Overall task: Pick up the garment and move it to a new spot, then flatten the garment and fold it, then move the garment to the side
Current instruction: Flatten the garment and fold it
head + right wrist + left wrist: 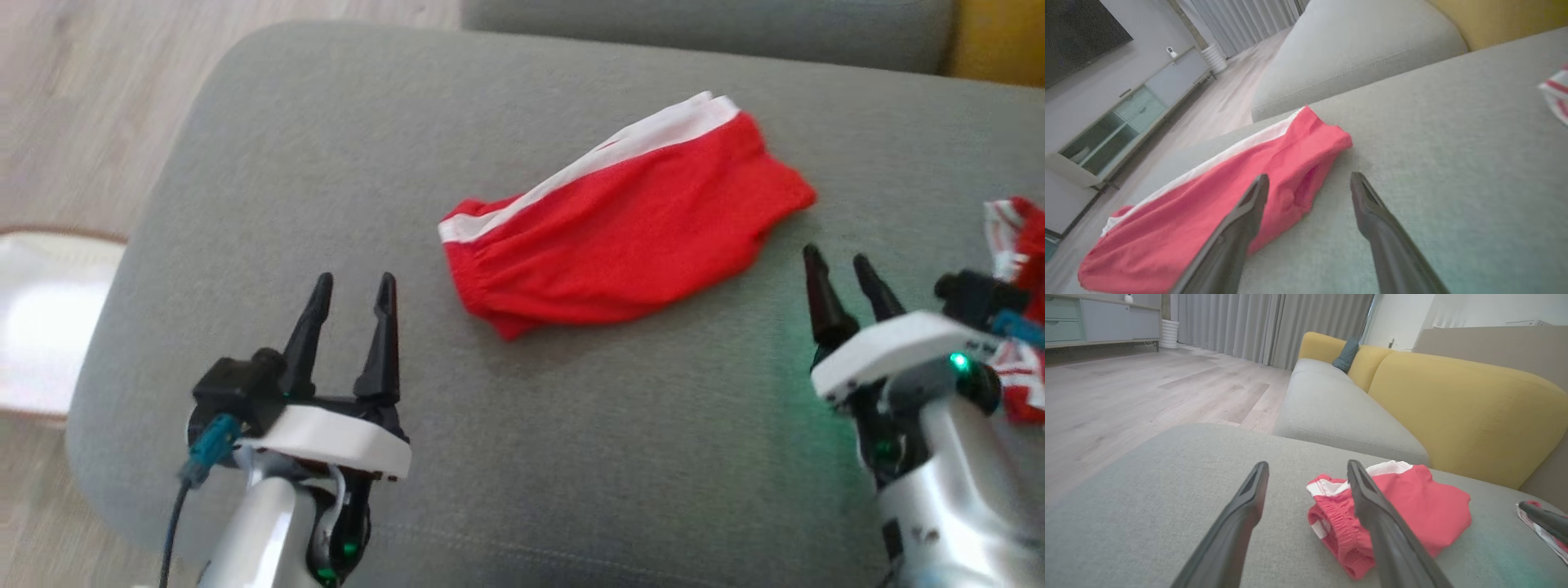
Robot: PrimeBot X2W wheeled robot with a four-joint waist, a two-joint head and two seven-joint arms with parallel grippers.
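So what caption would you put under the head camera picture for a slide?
Red white-striped shorts lie on a grey cushion, the open left gripper and right gripper poised empty either side.

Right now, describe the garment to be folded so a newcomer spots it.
On the grey sofa cushion, near its middle, lie red shorts. Unlike the red-and-white patterned cloth at the right edge, they are plain red with one white band.
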